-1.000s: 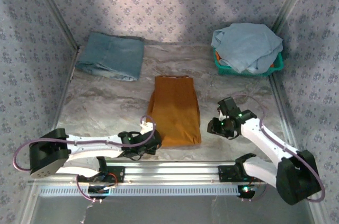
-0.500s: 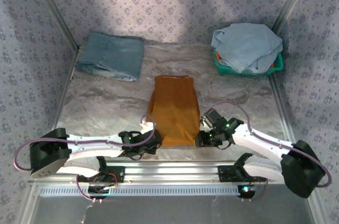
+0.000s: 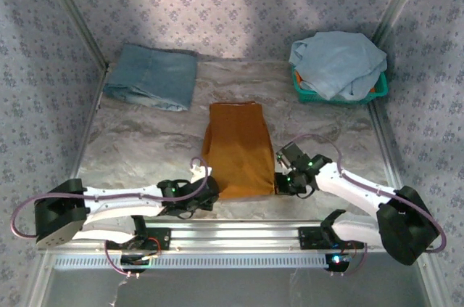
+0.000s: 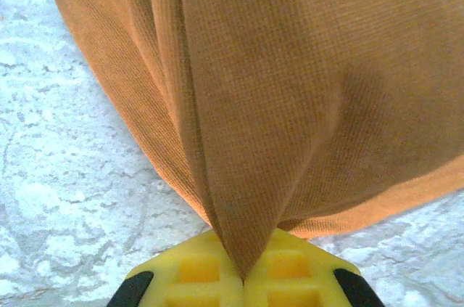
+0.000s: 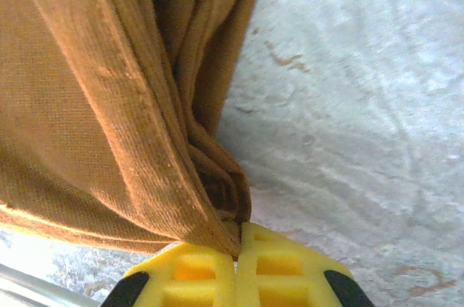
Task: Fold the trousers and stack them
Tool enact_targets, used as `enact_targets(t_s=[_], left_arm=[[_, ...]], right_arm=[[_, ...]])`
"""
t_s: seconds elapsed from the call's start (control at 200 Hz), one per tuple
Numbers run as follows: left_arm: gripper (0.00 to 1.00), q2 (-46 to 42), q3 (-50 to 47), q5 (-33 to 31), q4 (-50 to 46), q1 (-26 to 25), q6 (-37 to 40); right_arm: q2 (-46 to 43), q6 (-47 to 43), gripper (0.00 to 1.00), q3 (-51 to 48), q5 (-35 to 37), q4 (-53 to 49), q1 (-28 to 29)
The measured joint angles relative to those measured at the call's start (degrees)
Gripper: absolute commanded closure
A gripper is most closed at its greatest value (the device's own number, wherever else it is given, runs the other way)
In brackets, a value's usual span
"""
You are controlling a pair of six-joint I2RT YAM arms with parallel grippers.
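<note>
- Near edge, top view: two arms, two claws, both down at the near hem of the trousers (image 3: 239, 151).
- Left claw (image 3: 205, 189) is at 7 o'clock of the cloth and right claw (image 3: 279, 183) at 5 o'clock.
- Left wrist view: left claw (image 4: 243, 278) has its yellow pads pressed together on a gathered point of the rust-orange cloth (image 4: 275, 89), which fans out tentlike above them.
- Right wrist view: right claw (image 5: 238, 245) is likewise pinched on a corner. Several layers of trouser edge (image 5: 94, 104) are bunched into the jaws.
- The trousers lie mid-surface as a narrow, already doubled panel, with the long axis running 6 to 12 o'clock. The marbled surface (image 3: 145, 140) is bare around them.

Step in hand, as I read it: pull the corners of the near hem straight on the surface, then let go.
- Keep both corners low and level, with the hem held taut between the claws so the under-layers do not sag or skew.
- The left pinch looks thin, so a slow pull seems wise in case a lower layer slips out.
- Lay the hem straight on the surface before letting go.

Count:
- One pair of trousers.
- One folded teal denim garment (image 3: 152, 76) at 10 o'clock, the likely stack spot.
- One green basket (image 3: 308, 94) at 2 o'clock.
- One pale blue garment (image 3: 337, 60) heaped in the basket.
</note>
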Motion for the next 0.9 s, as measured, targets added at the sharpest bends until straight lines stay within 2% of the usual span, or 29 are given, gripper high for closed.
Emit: enact_targets(t_s=[0.325, 0.37, 0.415, 0.45, 0.51, 0.575, 0.645, 0.78, 0.82, 0.899], left_arm=[[1.0, -2.29, -0.11, 0.28, -0.22, 0.04, -0.79], [1.0, -2.27, -0.11, 0.72, -0.09, 0.15, -0.7], [0.82, -2.25, -0.09, 1.46, 0.04, 0.26, -0.35], [0.65, -2.21, 0.02, 1.84, -0.13, 0.28, 0.13], [0.39, -2.25, 0.61, 2.64, -3.15, 0.52, 1.09], [0.22, -2.69, 1.99, 3.02, -7.26, 0.52, 1.92], [0.17, -5.31, 4.13, 2.93, -11.34, 0.52, 2.71], [0.15, -13.51, 9.51, 1.55, -17.14, 2.56, 5.64], [0.17, -15.32, 10.91, 1.11, -17.84, 4.94, 6.86], [0.19, -15.96, 13.31, 1.2, -17.75, 14.01, 10.19]], right_arm=[[1.55, -0.04, 1.0, 1.62, 1.68, -1.42, -1.05], [1.64, -0.22, 0.87, 1.99, 1.68, -1.92, -1.05], [1.66, -0.35, 0.71, 2.69, 1.75, -2.69, -1.05], [1.64, -0.59, 0.64, 3.39, 2.49, -3.82, -1.05], [1.31, -0.98, 0.58, 4.83, 3.96, -6.14, -1.27], [0.31, -0.98, 0.53, 6.73, 5.29, -8.59, -1.4], [-0.7, -0.98, 0.5, 9.51, 6.29, -10.4, -1.49], [0.9, -1.14, 0.49, 15.91, 7.67, -10.84, -2.23], [2.82, -1.29, 0.49, 18.01, 8.04, -10.6, -2.54], [8.9, -1.66, 0.48, 22.62, 8.63, -8.72, -3.43]])
